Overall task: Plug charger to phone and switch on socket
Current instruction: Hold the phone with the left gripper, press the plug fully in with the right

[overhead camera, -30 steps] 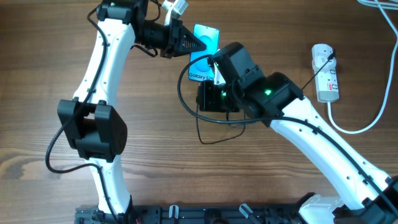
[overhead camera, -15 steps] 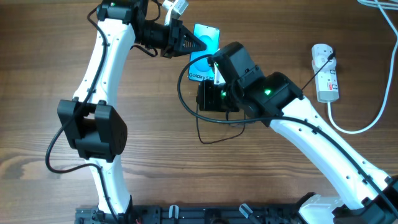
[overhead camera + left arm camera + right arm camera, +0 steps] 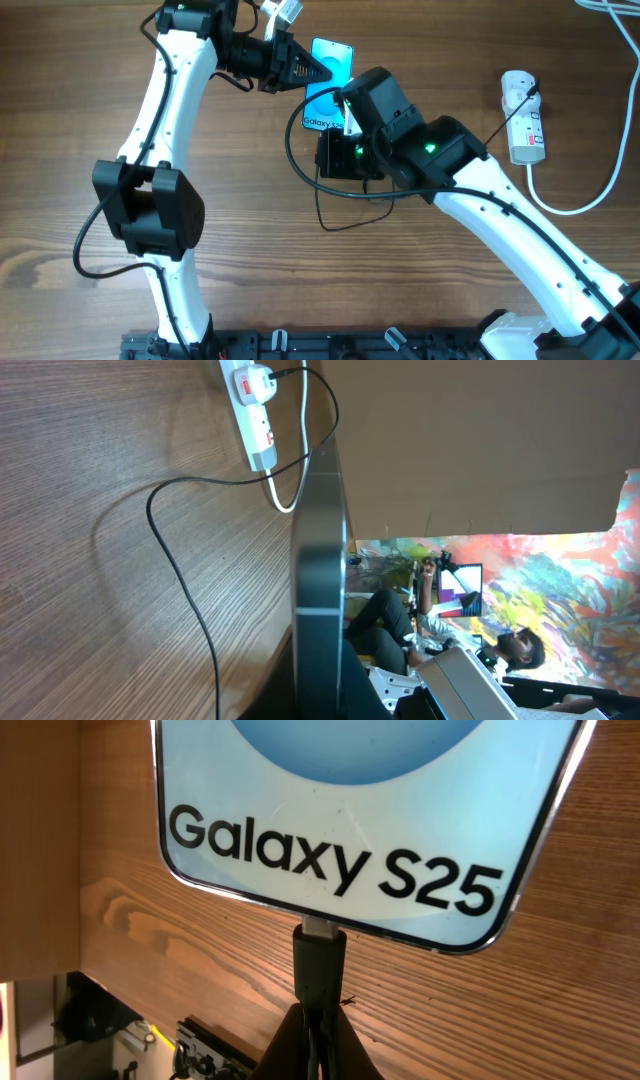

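Note:
The phone has a cyan screen and is held up over the far middle of the table. My left gripper is shut on its long edge. In the left wrist view the phone shows edge-on as a dark slab. My right gripper is shut on the charger's black connector. The connector's tip meets the phone's bottom edge under the "Galaxy S25" lettering, with a sliver of silver showing. The charger's thin black cable hangs in a loop above the table. Its plug sits in the white socket at the right.
The socket's thick white lead curves along the right edge, and another white cable crosses the top right corner. The socket and black cable also show in the left wrist view. Both arms crowd the far middle.

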Available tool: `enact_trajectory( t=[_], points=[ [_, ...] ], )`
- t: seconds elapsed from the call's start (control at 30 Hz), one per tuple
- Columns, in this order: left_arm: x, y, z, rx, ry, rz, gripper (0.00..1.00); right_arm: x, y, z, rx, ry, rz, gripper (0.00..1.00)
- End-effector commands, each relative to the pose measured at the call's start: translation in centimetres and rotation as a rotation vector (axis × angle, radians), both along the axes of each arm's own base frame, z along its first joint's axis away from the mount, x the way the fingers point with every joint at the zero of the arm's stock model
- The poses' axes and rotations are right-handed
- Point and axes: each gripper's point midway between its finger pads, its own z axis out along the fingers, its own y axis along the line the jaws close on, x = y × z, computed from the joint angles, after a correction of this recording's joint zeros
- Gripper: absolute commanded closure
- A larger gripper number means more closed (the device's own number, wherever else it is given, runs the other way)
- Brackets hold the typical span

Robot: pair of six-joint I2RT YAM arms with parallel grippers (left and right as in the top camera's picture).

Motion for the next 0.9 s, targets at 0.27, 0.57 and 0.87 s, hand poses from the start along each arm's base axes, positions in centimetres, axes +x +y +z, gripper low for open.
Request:
enact_trajectory(
  t=[0.27,0.57,0.87],
  points=[
    [-0.62,0.06,1.83,-0.023,-0.057,-0.012,0.96,0.66,-0.02,-0.45,-0.010,-0.004,-0.013,0.96],
    [-0.64,0.04,1.84,-0.024,-0.056,-0.012,0.96,0.69,0.01,-0.42,-0.008,-0.005,-0.013,0.96],
    [-0.63,0.04,1.84,-0.024,-0.057,-0.012,0.96,0.75,0.21,-0.26,0.002,-0.010,-0.007,0.96]
  ],
)
